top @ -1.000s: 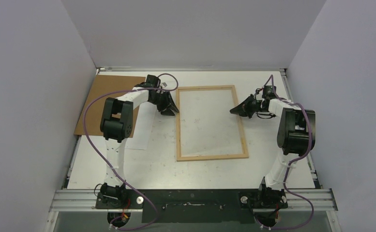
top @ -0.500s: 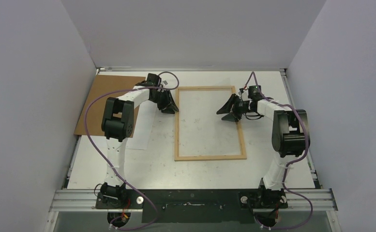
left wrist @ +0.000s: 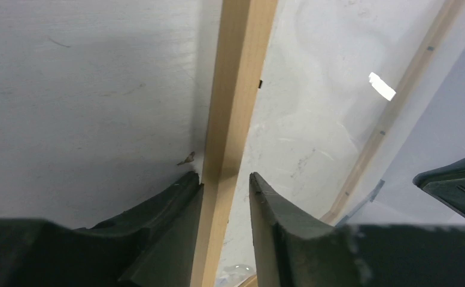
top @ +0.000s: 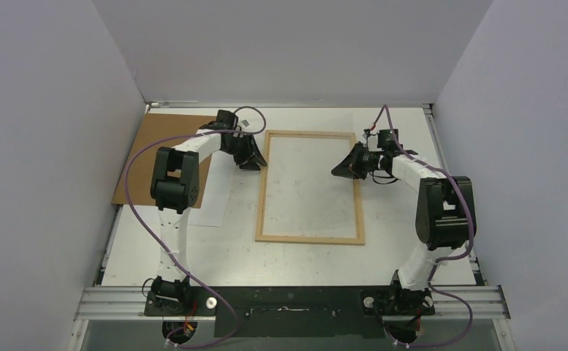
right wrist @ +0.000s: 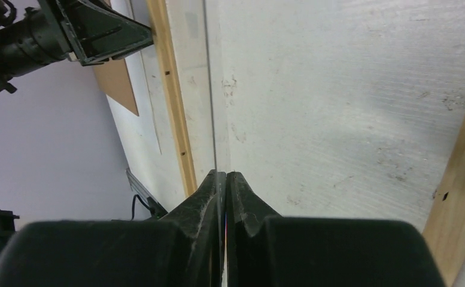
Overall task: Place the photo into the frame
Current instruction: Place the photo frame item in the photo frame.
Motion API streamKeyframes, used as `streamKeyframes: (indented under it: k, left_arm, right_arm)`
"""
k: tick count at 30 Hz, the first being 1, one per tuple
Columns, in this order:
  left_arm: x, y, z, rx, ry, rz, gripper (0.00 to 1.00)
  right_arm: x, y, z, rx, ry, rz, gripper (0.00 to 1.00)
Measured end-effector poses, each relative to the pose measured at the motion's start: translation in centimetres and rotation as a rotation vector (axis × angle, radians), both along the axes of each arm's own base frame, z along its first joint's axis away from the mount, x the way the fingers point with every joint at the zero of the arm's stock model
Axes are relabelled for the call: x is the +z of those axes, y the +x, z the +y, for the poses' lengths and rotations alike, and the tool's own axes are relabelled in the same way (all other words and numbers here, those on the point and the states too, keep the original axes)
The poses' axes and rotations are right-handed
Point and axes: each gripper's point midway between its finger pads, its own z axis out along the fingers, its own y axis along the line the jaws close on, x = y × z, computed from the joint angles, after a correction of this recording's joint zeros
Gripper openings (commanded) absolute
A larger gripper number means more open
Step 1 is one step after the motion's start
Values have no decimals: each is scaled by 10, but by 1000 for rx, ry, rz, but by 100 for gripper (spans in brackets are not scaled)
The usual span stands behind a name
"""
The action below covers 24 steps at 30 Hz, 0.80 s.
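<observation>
Left of the frame (top: 310, 240), partly under the left arm and by the near right corner of the brown backing panel (top: 149, 161): photo (top: 213, 201), white side up, flat on the table (top: 303, 259), not yet in. Frame flat mid-table, long sides running near to far. Left gripper (left wrist: 225, 178) straddling the frame's left rail toward its far end, one finger on each side of the wood strip. Right gripper (right wrist: 224, 174) over the frame opening close to the right rail, fingers pressed together, tips raised above the surface. Thin edge line leading away from the tips in the right wrist view; cannot tell whether anything is pinched there. Reads as a prep step: positioning or steadying the frame, photo pickup not started. Next, need to free one gripper and get under the photo's edge. Thin flat sheet, probably awkward to pinch off the table. Then square it to the opening before lowering.
</observation>
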Motion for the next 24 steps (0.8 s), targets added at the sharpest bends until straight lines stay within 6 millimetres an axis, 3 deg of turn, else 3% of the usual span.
streamKeyframes:
  k: [6, 11, 19, 24]
  left_arm:
    - [6, 2, -1, -21, -76, -22, 46]
    - [5, 3, 1, -22, -105, -28, 38]
    - [4, 5, 13, 6, -123, -43, 38]
    - [5, 10, 24, 29, -127, -50, 39]
  right_arm:
    - [25, 3, 3, -34, 31, -23, 0]
    - [36, 8, 10, -70, 73, -6, 0]
    - [66, 19, 22, -54, 100, -51, 0]
    - [76, 13, 22, -4, 58, -53, 0]
